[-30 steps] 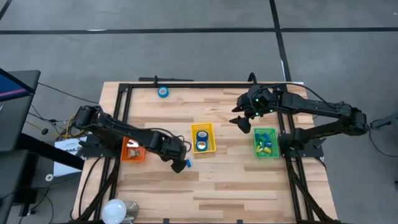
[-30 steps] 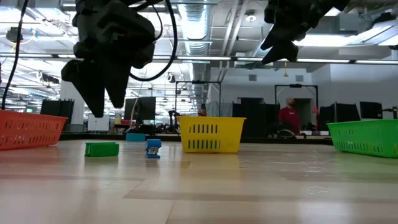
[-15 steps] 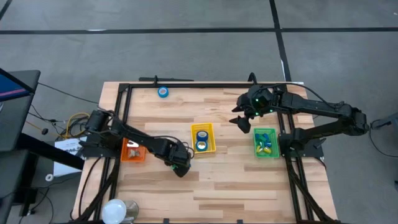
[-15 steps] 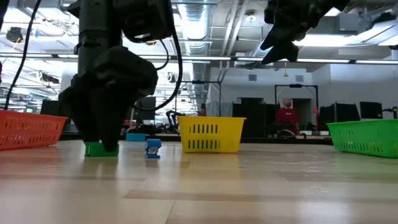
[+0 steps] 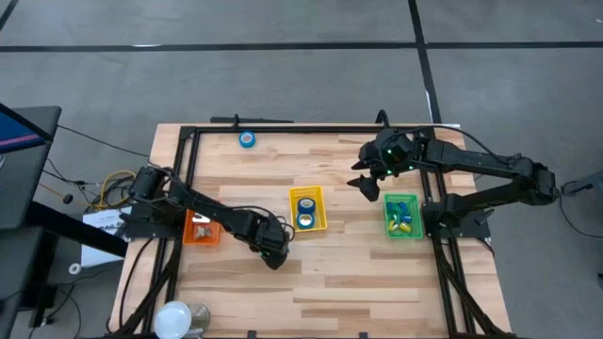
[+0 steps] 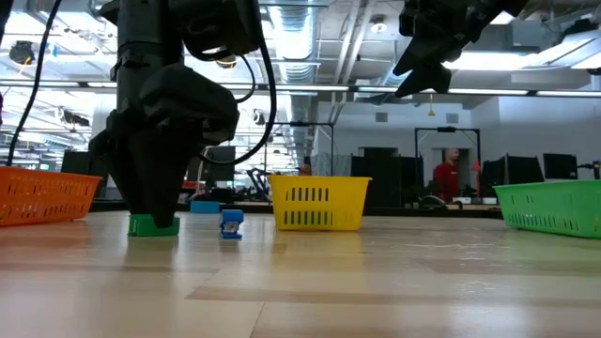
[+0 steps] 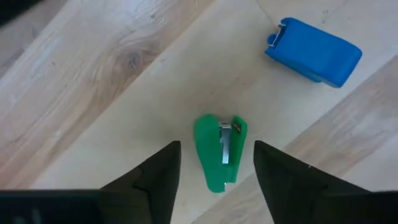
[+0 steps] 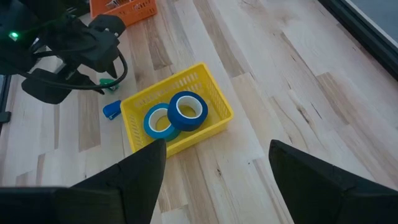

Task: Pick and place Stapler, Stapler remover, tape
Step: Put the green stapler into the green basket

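A small green stapler-like piece (image 7: 219,152) with a metal strip on top lies flat on the wooden table; the low view shows the green piece (image 6: 153,225) too. My left gripper (image 7: 217,171) points down over it, open, with one finger on either side and a narrow gap to each. A blue blocky piece (image 7: 314,51) lies close by. Two rolls of blue tape (image 8: 186,111) sit in the yellow basket (image 5: 318,224), and one tape roll (image 5: 246,139) lies at the far edge. My right gripper (image 5: 367,186) hangs open above the table.
An orange basket (image 5: 201,229) stands at the left and a green basket (image 5: 402,217) with small pieces at the right. A white bulb-like thing (image 5: 174,318) sits at the near left corner. Black frame rails (image 5: 185,179) run along the table's sides. A person (image 6: 451,178) stands far behind.
My left gripper has sunk to the table and shifted a little toward the near edge, coming down around the green piece. The green and blue pieces have not moved.
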Motion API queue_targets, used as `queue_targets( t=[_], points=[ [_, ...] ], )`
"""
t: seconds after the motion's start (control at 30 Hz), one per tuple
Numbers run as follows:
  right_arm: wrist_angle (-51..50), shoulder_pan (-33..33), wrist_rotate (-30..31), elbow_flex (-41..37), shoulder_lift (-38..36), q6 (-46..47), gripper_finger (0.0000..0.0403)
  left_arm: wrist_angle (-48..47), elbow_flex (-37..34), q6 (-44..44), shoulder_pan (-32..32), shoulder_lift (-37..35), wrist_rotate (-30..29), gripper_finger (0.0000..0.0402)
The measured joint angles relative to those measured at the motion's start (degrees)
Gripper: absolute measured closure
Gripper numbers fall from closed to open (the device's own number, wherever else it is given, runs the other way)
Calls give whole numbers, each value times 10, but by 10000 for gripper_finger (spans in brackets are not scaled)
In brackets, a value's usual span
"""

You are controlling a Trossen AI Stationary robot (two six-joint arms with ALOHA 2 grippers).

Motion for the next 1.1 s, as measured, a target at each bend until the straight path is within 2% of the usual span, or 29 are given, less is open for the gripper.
queue_targets(
  t=[0.43,0.73,0.9,1.1],
  points=[
    [0,0,0,0,0,0,127,0,0,15,2,1,4,289],
    [15,16,0,0,-1,0,127,-1,0,20,2,-6,16,325],
    [19,35,0,11,-2,0,127,0,0,31,11,-54,12,332],
    [21,60,0,59,-2,-6,127,39,0,92,37,-152,-52,334]
  ],
)
